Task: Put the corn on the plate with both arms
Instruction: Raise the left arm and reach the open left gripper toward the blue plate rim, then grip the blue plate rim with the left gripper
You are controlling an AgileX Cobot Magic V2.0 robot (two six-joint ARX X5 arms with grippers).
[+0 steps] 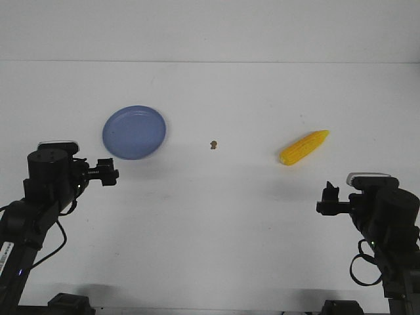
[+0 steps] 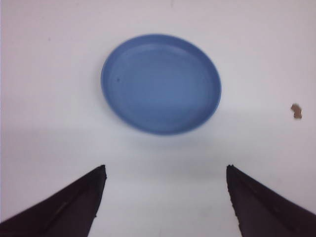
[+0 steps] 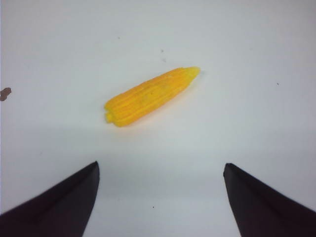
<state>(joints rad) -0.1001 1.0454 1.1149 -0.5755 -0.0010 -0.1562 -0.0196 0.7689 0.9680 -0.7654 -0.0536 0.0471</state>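
Observation:
The yellow corn [image 1: 304,147] lies on the white table at the right, tip pointing back and right; it also shows in the right wrist view [image 3: 150,96]. The light blue plate [image 1: 134,132] sits empty at the left and also shows in the left wrist view [image 2: 161,83]. My left gripper [image 1: 107,173] is open and empty, just short of the plate's near edge; its jaws [image 2: 165,170] stand wide apart. My right gripper [image 1: 327,197] is open and empty, in front of the corn and a little to its right, jaws [image 3: 160,165] wide apart.
A tiny brown speck [image 1: 213,144] lies on the table between plate and corn; it shows in the left wrist view [image 2: 296,111] and at the edge of the right wrist view [image 3: 5,93]. The table's back edge [image 1: 210,62] meets a white wall.

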